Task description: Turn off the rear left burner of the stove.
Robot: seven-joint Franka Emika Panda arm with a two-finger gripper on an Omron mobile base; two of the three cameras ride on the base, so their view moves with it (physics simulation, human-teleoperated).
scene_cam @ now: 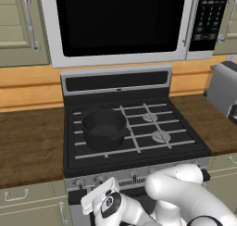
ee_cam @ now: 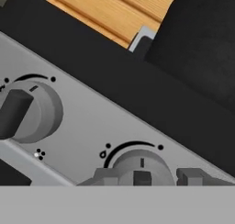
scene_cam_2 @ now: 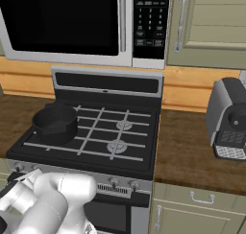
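1. Left base view: stove point(scene_cam: 134, 128) sits mid-frame with a black pot point(scene_cam: 103, 128) on its left grates. The arm's white links cover the lower right, hiding part of the knob strip point(scene_cam: 134, 176).
2. Right base view: stove centre-left, espresso machine point(scene_cam_2: 229, 118) at right edge; the arm blocks the strip's left end.
3. Hand view: gripper point(ee_cam: 149, 176) at bottom centre, fingertips straddling a knob point(ee_cam: 141, 165), cut off by frame edge. Closed or not, cannot tell. Second knob point(ee_cam: 27, 110) at left.

I have the arm point(scene_cam: 185, 192) folded low, elbow bulging up and the wrist point(scene_cam: 109, 204) dropped down and forward. In the hand view the tool point(ee_cam: 142, 176) points along its fingers, the two dark fingertips point(ee_cam: 193, 176) standing apart, a knob between them.
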